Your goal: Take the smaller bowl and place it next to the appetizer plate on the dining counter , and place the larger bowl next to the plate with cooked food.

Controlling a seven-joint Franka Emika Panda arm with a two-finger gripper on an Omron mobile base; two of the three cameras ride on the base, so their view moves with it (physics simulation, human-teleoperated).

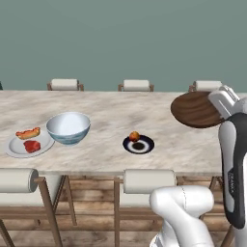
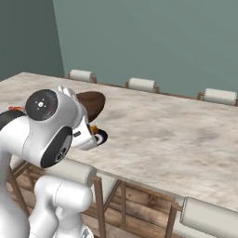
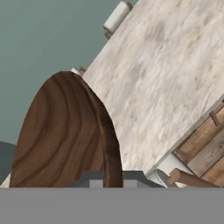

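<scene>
My gripper [image 1: 216, 109] is shut on the rim of the smaller bowl [image 1: 194, 110], a dark brown wooden bowl held tilted in the air above the right part of the dining counter [image 1: 106, 108]. In the hand view the bowl [image 3: 61, 135] stands on edge right above my fingertips [image 3: 94, 178]. The appetizer plate [image 1: 146, 144], small and dark with an orange morsel, lies at mid-counter, to the left of and below the held bowl. Far left, the larger bowl [image 1: 68, 127] stands upright against the plate with cooked food [image 1: 13, 147], which carries a hot dog and red meat.
Cushioned stools line the far side [image 1: 136, 85] and the near side [image 1: 147, 181] of the counter. In the right base view my arm covers much of the bowl [image 2: 93, 104] and the appetizer plate [image 2: 100, 136]; bare counter [image 2: 167, 130] stretches to the right.
</scene>
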